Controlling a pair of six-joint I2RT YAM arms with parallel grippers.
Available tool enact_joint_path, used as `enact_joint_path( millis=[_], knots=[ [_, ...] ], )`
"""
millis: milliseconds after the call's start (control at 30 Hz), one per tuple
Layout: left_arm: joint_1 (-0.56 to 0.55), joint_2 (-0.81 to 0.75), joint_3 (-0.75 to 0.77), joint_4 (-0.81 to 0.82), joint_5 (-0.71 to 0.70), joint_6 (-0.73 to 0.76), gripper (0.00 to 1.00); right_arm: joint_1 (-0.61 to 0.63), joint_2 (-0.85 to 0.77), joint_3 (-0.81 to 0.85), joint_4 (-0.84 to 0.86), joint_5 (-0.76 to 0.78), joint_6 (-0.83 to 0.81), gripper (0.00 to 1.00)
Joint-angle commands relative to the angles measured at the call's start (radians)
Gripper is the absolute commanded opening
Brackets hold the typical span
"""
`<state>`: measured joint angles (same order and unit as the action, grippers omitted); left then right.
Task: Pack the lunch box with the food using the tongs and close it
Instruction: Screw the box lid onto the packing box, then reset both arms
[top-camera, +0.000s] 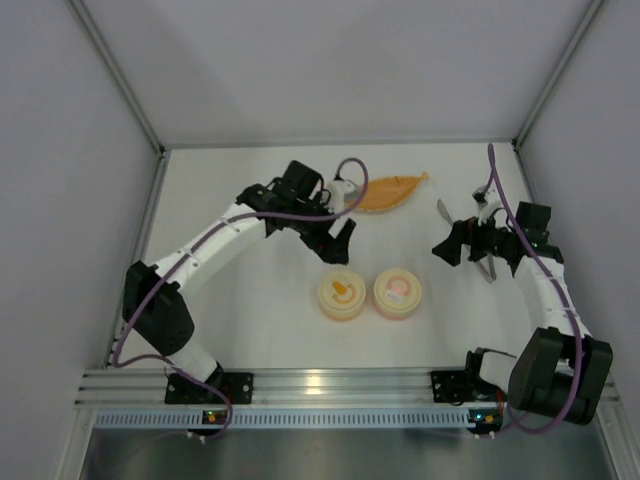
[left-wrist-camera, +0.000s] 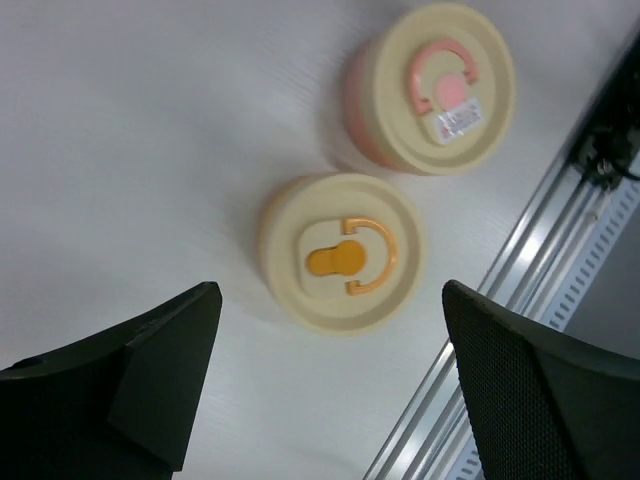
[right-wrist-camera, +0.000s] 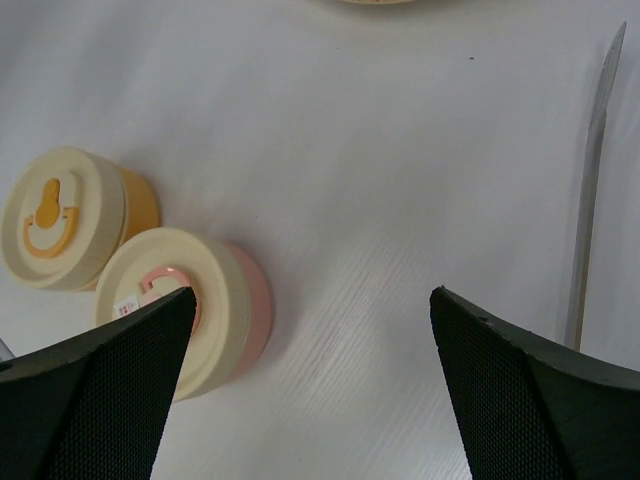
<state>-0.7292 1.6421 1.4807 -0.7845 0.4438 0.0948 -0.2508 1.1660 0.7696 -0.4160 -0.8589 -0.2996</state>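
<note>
The lunch box shows as two round tubs with cream lids on, an orange one (top-camera: 342, 295) (left-wrist-camera: 340, 252) (right-wrist-camera: 62, 216) and a pink one (top-camera: 398, 292) (left-wrist-camera: 433, 88) (right-wrist-camera: 185, 305), side by side in the middle of the table. My left gripper (top-camera: 340, 240) (left-wrist-camera: 332, 300) hangs open just behind the orange tub, holding nothing. My right gripper (top-camera: 455, 245) (right-wrist-camera: 312, 295) is open and empty, to the right of the pink tub. The silver tongs (top-camera: 442, 211) (right-wrist-camera: 590, 180) lie on the table under the right arm, partly hidden by it. The food is out of view.
A long orange leaf-shaped dish (top-camera: 390, 192) lies at the back, behind the left gripper. White walls close in the table on three sides. The aluminium rail (top-camera: 330, 385) (left-wrist-camera: 540, 240) with both arm bases runs along the near edge.
</note>
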Motion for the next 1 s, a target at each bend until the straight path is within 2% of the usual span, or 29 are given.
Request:
enact_joint_path(
  millis=[0, 33, 133, 367, 533, 733, 967],
  knots=[
    [0.181, -0.047, 0.020, -0.012, 0.104, -0.085, 0.98, 0.013, -0.011, 0.068, -0.020, -0.028, -0.033, 0.99],
    [0.262, -0.047, 0.020, -0.013, 0.119, -0.092, 0.98, 0.016, -0.009, 0.071, -0.026, -0.023, -0.036, 0.99],
    [0.368, -0.063, -0.003, 0.004, 0.133, -0.147, 0.98, 0.031, -0.002, 0.086, -0.036, 0.006, -0.042, 0.99],
    [0.485, -0.117, -0.135, 0.091, 0.003, -0.147, 0.98, 0.048, 0.081, 0.167, -0.064, 0.106, -0.012, 0.99],
    [0.582, -0.129, -0.258, 0.128, -0.045, -0.071, 0.98, 0.051, 0.130, 0.197, -0.052, 0.199, 0.023, 0.99],
    [0.608, -0.191, -0.401, 0.189, -0.126, -0.035, 0.98, 0.062, 0.159, 0.188, -0.023, 0.259, 0.033, 0.99],
    [0.616, -0.238, -0.442, 0.195, -0.158, -0.013, 0.98, 0.105, 0.158, 0.152, -0.012, 0.319, 0.019, 0.99]
  ],
)
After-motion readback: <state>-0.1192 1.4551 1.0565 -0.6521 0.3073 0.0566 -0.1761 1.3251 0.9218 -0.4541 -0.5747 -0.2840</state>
